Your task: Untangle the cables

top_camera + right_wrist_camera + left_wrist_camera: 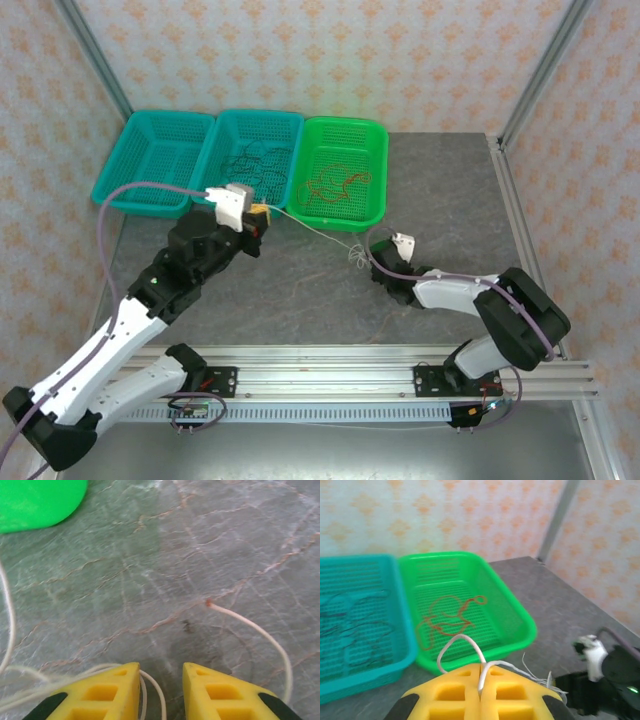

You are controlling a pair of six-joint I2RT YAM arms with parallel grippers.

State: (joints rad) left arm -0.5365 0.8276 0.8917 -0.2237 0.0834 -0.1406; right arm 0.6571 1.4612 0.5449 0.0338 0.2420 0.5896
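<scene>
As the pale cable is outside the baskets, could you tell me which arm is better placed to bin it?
Left, probably: the left gripper is shut on the pale cable, close to the teal baskets. The right gripper stands open over the table, gripping nothing.

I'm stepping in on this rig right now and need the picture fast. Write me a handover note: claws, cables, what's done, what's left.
Left claw: shut on the white cable, held near the green basket.
Right claw: open, low over the table; white cable loops lie at its fingers, not clamped.
Done: the red-orange cable lies in the green basket; the dark cables lie in the middle teal basket.
Left: probably pull the white cable's loops apart between the claws, then put it in a basket.
</scene>
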